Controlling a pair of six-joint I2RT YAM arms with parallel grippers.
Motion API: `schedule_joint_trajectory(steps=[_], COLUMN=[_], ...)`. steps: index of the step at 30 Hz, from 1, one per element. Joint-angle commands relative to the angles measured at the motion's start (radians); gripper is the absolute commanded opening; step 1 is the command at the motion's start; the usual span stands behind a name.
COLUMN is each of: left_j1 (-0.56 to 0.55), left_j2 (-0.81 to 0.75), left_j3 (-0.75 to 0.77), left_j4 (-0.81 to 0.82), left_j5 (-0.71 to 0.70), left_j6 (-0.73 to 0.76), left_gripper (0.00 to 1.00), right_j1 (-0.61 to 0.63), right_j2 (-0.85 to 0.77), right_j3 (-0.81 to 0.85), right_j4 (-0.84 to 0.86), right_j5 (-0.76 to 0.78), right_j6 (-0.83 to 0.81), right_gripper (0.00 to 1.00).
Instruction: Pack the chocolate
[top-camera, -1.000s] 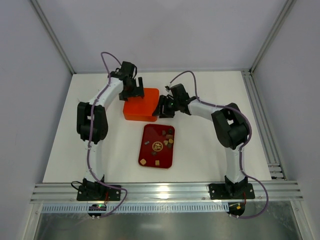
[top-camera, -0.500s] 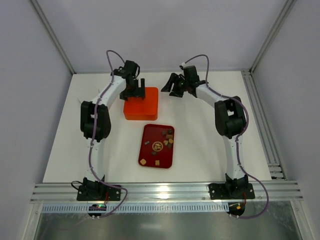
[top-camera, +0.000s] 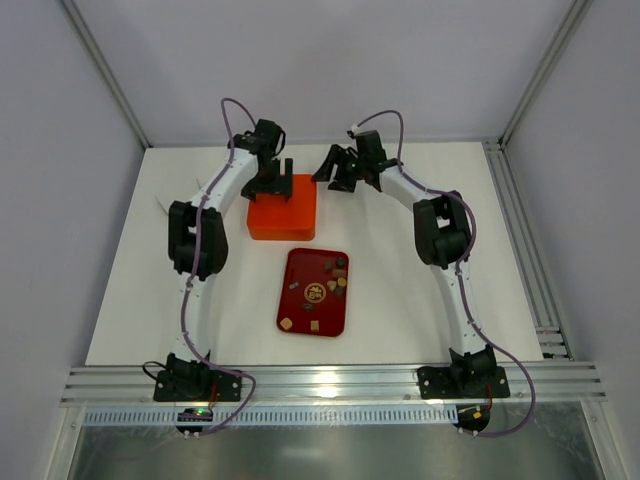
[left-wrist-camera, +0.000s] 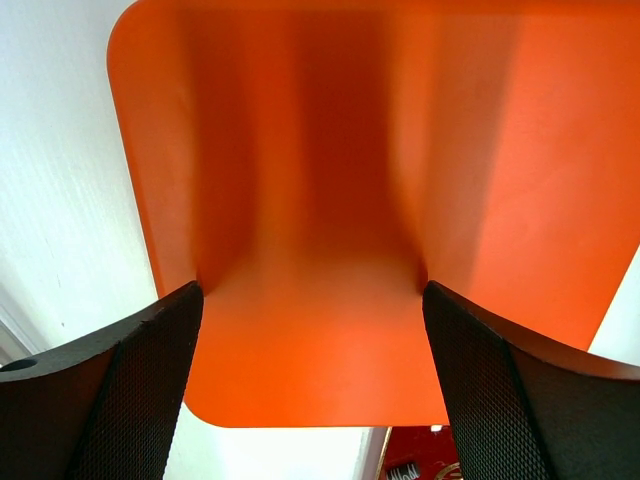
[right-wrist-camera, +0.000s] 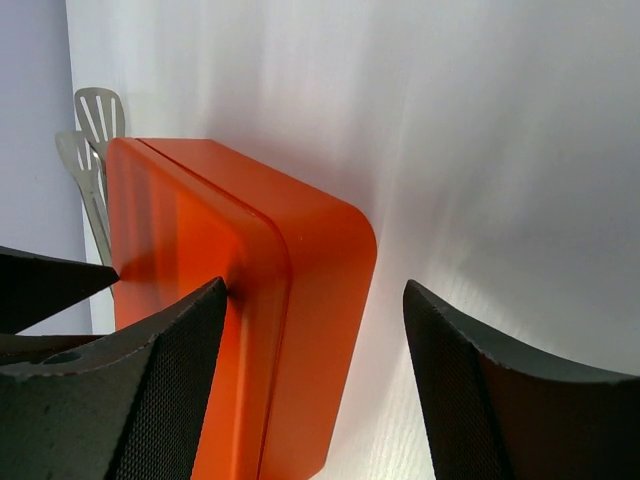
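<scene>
Both arms are reaching away from their bases and bending inward toward the orange box (top-camera: 283, 210), which is sitting on the table (top-camera: 390, 300). The left arm is rising along the left side of the box, its dark elbow folding well to the box's left and its forearm angling up and over to the box's far edge. There the wrist is tipping downward, so the left end effector (top-camera: 272, 183) is resting its fingertips on the far part of the box top. In the left wrist view its two fingers (left-wrist-camera: 120, 380) are standing wide apart with only the orange surface showing between them, gripping nothing. The right arm is mirroring this, its elbow bending well to the right of the box and its forearm stretching leftward. That is bringing the right end effector (top-camera: 333, 172) near the box's far right corner, one finger touching it. Its fingers (right-wrist-camera: 480, 400) are spread, pointing toward the box, with bare table and the box's rounded corner showing between them. The chocolate (top-camera: 332, 285) is lying as scattered small pieces in the dark red tray (top-camera: 330, 312), just on the near side of the box, away from both end effectors.
</scene>
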Motion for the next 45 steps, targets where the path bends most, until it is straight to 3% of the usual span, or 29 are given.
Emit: schedule_joint_trajectory(steps=[1,8,30,45], left_j1=[-0.001,-0.015,-0.044,-0.047], left_j2=[0.097,0.141,0.223,0.250], left_j3=[-0.012,0.073,0.181,0.204], left_j4=[-0.100,-0.154,-0.240,-0.260], left_j5=[0.037,0.019,-0.016,0.008], left_j6=[0.000,0.008,0.015,0.020], left_gripper=[0.89,0.89,0.89,0.89], right_j1=[0.008,0.040,0.059,0.080], right_j2=[0.009,0.068,0.133,0.214], right_j3=[0.074,0.186,0.207,0.385], right_j4=[-0.029,-0.203,-0.332,-0.556], right_j5=[-0.006,0.079,0.111,0.165], right_j6=[-0.008,-0.070,-0.016,-0.027], right_gripper=[0.72,0.67,0.38,0.32])
